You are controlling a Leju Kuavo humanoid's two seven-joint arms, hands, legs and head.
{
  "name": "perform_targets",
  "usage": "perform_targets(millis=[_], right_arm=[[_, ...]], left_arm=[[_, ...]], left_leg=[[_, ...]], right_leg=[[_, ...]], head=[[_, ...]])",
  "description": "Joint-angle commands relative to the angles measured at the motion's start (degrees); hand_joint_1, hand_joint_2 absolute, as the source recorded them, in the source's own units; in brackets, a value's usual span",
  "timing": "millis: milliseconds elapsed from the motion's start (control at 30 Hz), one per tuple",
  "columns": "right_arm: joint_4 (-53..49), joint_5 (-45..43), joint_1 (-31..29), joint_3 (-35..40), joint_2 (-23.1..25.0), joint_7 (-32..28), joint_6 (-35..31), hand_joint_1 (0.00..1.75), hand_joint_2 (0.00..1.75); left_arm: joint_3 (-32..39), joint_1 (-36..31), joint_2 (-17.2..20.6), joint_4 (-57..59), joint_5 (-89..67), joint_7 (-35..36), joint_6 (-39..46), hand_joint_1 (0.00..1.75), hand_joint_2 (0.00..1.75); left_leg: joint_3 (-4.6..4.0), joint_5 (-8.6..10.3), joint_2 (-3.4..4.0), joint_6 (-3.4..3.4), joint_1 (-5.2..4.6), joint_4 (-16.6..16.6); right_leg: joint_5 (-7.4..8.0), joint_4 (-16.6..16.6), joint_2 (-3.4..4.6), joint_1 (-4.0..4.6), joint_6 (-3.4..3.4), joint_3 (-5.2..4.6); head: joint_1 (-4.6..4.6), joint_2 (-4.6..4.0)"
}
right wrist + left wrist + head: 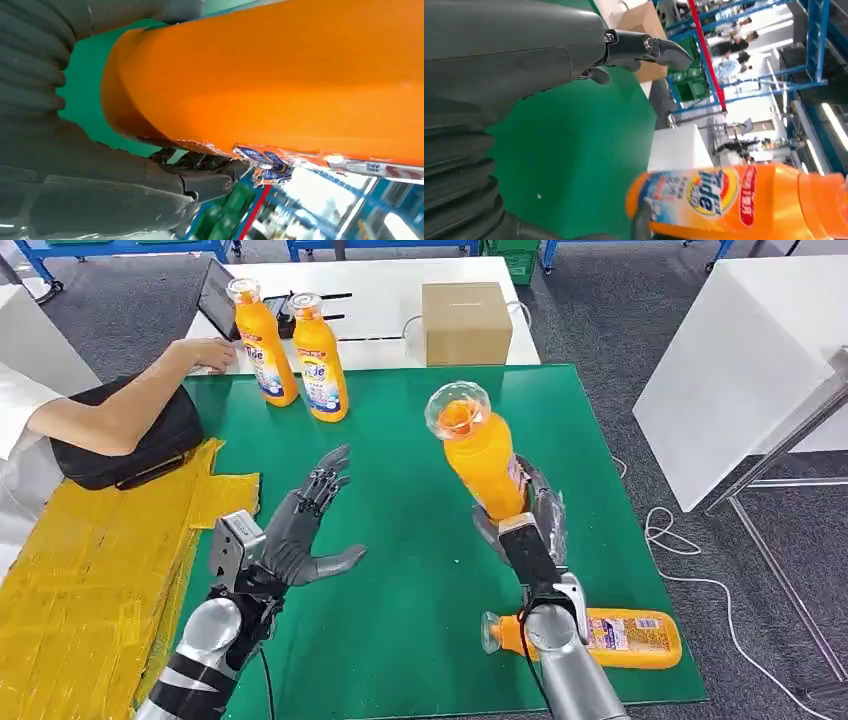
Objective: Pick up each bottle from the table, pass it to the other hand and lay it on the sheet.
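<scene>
Head view: R hand (522, 525) grips held bottle (484, 458) low on its body, cap end up and tilted toward 11 o'clock, lifted off the green surface (420, 570). Looks presented for the pass.
R fingers: wrapped round the bottle's lower half; right wrist view confirms, orange body pressed into the palm, a dark finger (210, 177) curled under it.
L hand (305, 530): holds nothing, palm turned toward the bottle, fingers (325, 480) spread, thumb out. Apart from the bottle, at its 9 o'clock. Prob. opened as a cradle to receive.
Left wrist view: bottle label (709, 192) faces the L palm, no contact yet.
Step, my read: handover about to happen; L needs to close the gap first.
Yellow sheet (90, 570): at 9 o'clock of L hand, on L side, hence the pass R to L.
Lying bottle (600, 637): on its side at 6 o'clock of R hand, behind the R forearm.
Standing bottles (290, 350): two upright at 11 o'clock, far edge of surface.
Person's arm (130, 405): rests on black bag (120, 455) at 10 o'clock.
Risk: grip is low, bottle top-heavy, could tip during transfer.
</scene>
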Motion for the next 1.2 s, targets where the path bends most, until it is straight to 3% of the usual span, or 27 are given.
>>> perform_targets(millis=[33,633,1200], right_arm=[[9.83,-1.41,-5.34,10.26,1.5,-0.73,0.89,1.75,1.75],[18.21,2.67,-6.59,23.82,4.0,-0.33,1.79,1.75,1.75],[17.66,2.4,-5.26,23.94,2.91,-0.12,0.38,1.75,1.75]], left_arm=[[-3.92,-7.33,-0.9,7.65,4.16,1.03,1.17,0.0,1.75],[-4.78,-8.94,-1.24,9.04,6.35,0.75,3.17,0.0,1.75],[-4.7,-8.63,-2.74,9.25,7.23,-0.2,4.91,0.0,1.75]], left_leg=[[0.04,0.0,-0.02,-0.02,0.04,-0.01],[0.03,0.0,-0.05,-0.02,0.02,-0.03],[0.02,0.01,-0.13,-0.02,0.03,-0.03]], right_leg=[[0.02,-0.04,-0.03,0.04,0.03,0.05],[-0.01,-0.04,-0.06,0.02,0.02,0.05],[-0.01,-0.07,-0.14,0.04,0.03,0.06]], head=[[0.0,0.0],[0.0,0.0],[0.0,0.0]])
